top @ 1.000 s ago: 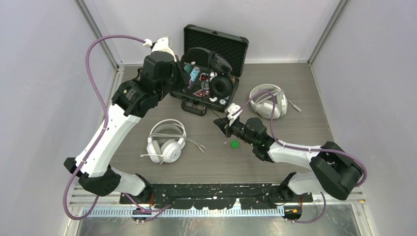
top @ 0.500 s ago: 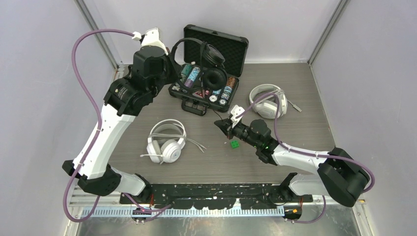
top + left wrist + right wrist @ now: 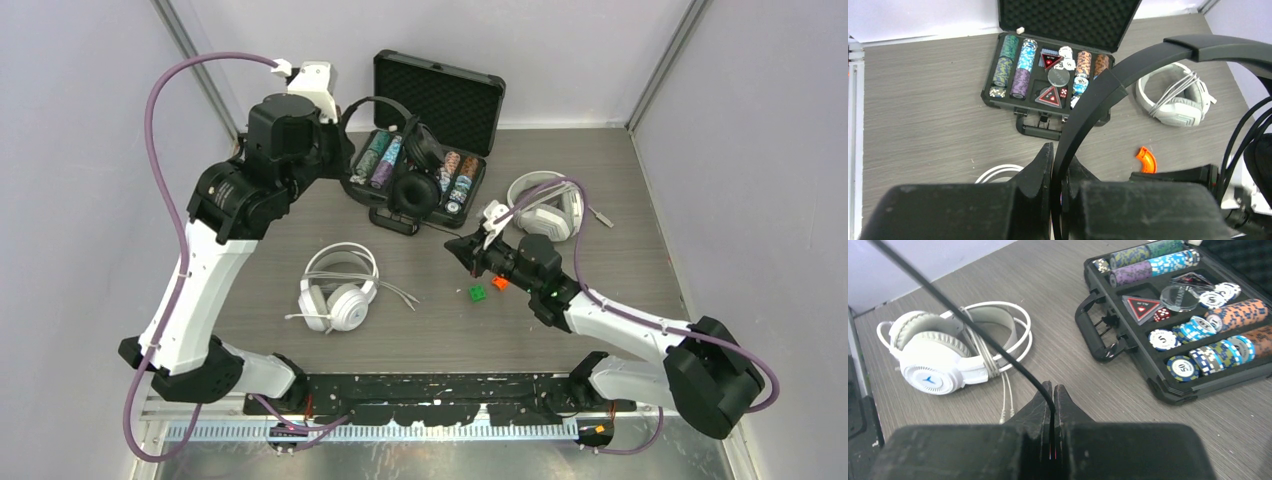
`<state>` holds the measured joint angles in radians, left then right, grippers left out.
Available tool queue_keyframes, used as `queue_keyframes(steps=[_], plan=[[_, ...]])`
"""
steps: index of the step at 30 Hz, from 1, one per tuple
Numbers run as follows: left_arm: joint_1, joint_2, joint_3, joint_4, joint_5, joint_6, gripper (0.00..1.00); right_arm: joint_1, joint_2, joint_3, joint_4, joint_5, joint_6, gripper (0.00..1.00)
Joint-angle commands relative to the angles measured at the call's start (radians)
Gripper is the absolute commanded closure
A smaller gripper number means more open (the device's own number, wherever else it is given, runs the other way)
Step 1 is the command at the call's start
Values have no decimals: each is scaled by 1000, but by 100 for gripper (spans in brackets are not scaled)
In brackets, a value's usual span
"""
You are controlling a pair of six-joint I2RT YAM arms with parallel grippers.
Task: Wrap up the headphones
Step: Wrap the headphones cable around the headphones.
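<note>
My left gripper (image 3: 344,138) is shut on the headband (image 3: 1128,75) of the black headphones (image 3: 408,188) and holds them in the air over the open case. Its fingers (image 3: 1043,162) pinch the band from both sides. My right gripper (image 3: 462,247) is shut on the thin black cable (image 3: 973,325), which rises up and to the left from the jaws (image 3: 1053,390). One white headset (image 3: 338,290) lies at centre left with its cable wound round it, and also shows in the right wrist view (image 3: 943,360). The other white headset (image 3: 545,207) lies at the back right, seen too in the left wrist view (image 3: 1175,102).
An open black case (image 3: 452,95) with poker chips stands at the back centre, also visible from both wrists (image 3: 1020,102) (image 3: 1168,387). A green block (image 3: 478,293) and an orange curved piece (image 3: 500,283) lie by my right gripper. Walls close in left and right.
My left gripper has raised the black headphones a little and swung left; the ear cups now hang over the case front. My right gripper has risen a little, uncovering the orange piece.
</note>
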<state>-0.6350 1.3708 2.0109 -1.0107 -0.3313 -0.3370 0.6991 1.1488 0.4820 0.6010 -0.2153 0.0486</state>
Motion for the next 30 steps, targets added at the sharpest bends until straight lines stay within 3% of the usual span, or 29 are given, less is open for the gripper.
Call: queue_keyframes(steps=[1, 3, 7, 11, 20, 25, 30], plan=[[7, -7, 50, -27, 140, 88, 100, -34, -19, 7, 15, 31, 85, 100], [6, 8, 68, -53, 220, 155, 100, -42, -14, 22, -5, 23, 110, 100], [7, 27, 82, -104, 479, 310, 100, -58, -40, 144, -234, -14, 201, 99], [7, 24, 37, -134, 562, 480, 100, -67, -110, 229, -382, -94, 280, 100], [0, 25, -76, -140, 423, 680, 100, -70, -196, 374, -653, -198, 294, 100], [-32, 34, -101, -140, 342, 705, 100, -70, -181, 452, -675, -261, 382, 100], [-78, 27, -167, -90, 168, 720, 100, -70, -161, 510, -667, -375, 470, 100]])
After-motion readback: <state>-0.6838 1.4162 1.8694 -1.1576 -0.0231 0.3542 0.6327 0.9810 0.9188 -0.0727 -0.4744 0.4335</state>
